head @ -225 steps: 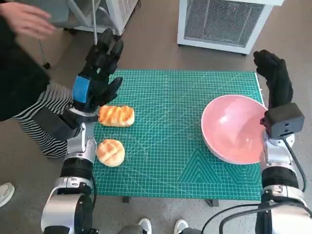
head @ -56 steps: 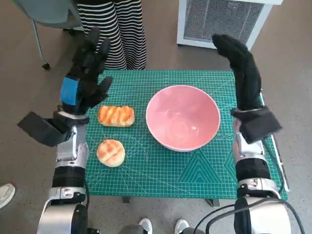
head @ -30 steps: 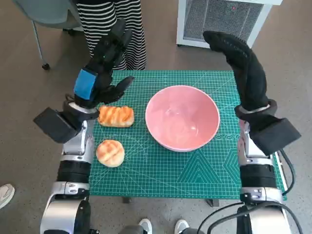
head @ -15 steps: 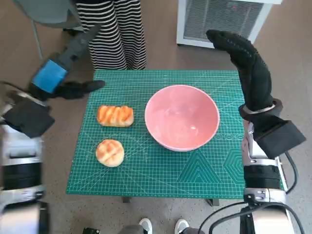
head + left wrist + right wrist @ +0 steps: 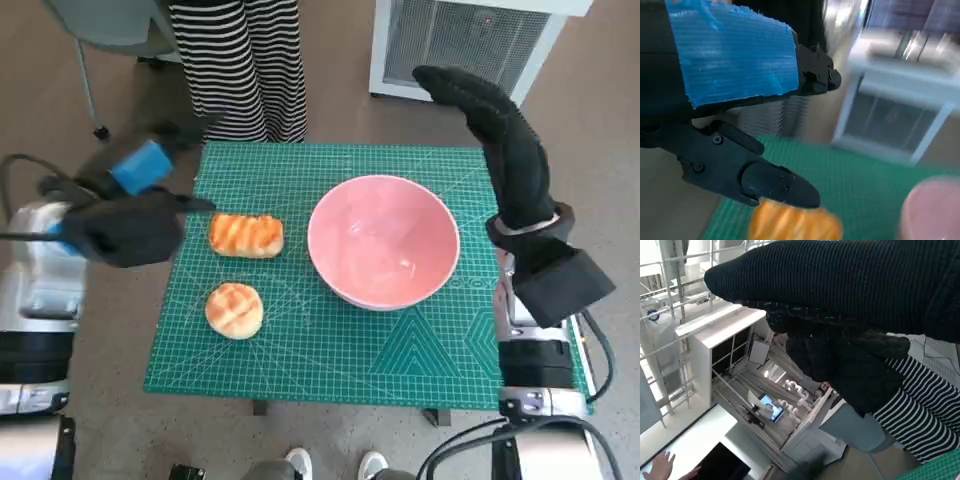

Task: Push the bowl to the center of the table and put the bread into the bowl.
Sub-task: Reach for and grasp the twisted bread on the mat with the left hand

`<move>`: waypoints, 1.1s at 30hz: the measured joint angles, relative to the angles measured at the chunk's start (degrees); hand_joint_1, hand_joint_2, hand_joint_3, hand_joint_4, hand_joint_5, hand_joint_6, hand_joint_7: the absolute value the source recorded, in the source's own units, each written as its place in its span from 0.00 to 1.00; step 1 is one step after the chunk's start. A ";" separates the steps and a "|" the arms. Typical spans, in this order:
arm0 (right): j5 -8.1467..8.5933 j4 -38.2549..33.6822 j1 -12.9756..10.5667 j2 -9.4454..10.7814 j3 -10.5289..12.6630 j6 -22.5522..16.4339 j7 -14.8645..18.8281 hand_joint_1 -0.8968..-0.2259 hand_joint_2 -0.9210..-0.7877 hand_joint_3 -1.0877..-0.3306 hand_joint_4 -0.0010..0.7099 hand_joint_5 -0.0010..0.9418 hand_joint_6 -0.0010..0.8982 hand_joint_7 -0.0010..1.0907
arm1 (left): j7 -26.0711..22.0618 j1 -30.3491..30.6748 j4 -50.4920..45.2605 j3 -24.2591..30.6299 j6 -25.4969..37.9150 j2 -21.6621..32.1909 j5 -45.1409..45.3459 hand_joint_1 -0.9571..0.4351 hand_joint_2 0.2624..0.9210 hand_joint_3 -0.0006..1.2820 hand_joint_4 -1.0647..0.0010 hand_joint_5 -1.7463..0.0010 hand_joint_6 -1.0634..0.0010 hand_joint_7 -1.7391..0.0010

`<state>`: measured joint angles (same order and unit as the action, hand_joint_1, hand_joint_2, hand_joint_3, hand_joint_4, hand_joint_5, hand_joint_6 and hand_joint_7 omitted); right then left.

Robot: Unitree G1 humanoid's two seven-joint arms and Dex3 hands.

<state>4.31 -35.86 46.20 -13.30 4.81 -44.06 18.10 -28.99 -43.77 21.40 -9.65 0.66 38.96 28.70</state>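
The pink bowl (image 5: 384, 240) stands upright near the middle of the green cutting mat (image 5: 330, 350) that covers the small table, and nothing lies in it. Two pieces of bread lie on the mat on the robot's left side of the bowl. The oblong striped bread (image 5: 246, 235) lies just beside the bowl's rim without touching it. The round bun (image 5: 234, 309) lies nearer the robot, apart from both the striped bread and the bowl.

The left hand (image 5: 140, 205) hovers at the left edge of the mat, blurred in the head view. In the left wrist view its fingers (image 5: 765, 182) are spread apart above the striped bread and hold nothing; whether they touch the bread cannot be told.

The right hand (image 5: 495, 125) is raised above the far right corner of the mat, beyond the bowl. Its gloved fingers extend toward the left and grip nothing.

A person in striped trousers (image 5: 240, 65) stands at the far side of the table, beside a white cabinet unit (image 5: 470, 45).
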 measured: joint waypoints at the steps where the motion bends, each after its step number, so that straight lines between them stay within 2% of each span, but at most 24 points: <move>1: 0.00 -0.06 0.01 0.01 -0.01 -0.02 0.00 0.11 0.00 0.36 0.40 0.00 0.00 0.67 | -0.38 -0.41 0.20 -0.50 1.01 -0.31 0.29 0.28 0.77 0.00 0.85 1.00 0.76 0.98; 8: 0.01 -0.42 0.03 -0.04 0.05 -0.32 -0.04 0.13 0.00 0.35 0.40 0.00 0.00 0.67 | -1.62 -2.91 1.92 -3.21 8.17 -3.70 0.78 0.43 0.70 0.00 0.84 1.00 0.77 0.99; 12: 0.02 -0.46 0.06 -0.04 0.08 -0.49 -0.04 0.14 0.00 0.34 0.40 0.00 0.00 0.67 | -1.69 -3.69 3.53 -4.86 10.77 -5.62 1.17 0.47 0.68 0.00 0.84 1.00 0.77 0.99; 21: 0.30 -0.84 0.22 -0.08 0.51 -0.64 -0.04 0.15 0.00 0.34 0.41 0.00 0.00 0.67 | -0.56 -5.75 10.53 -9.96 12.04 -9.74 4.24 0.48 0.68 0.00 0.85 1.00 0.77 0.99; 33: 0.43 -1.28 0.27 -0.06 0.83 -1.01 -0.04 0.17 0.00 0.35 0.41 0.01 0.00 0.67 | 3.13 -9.68 21.47 -13.94 10.72 -13.29 6.65 0.41 0.69 0.00 0.86 1.00 0.77 1.00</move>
<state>4.74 -37.14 46.47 -13.36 5.64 -45.07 18.06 -25.86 -53.45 42.88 -23.59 11.38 25.67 35.35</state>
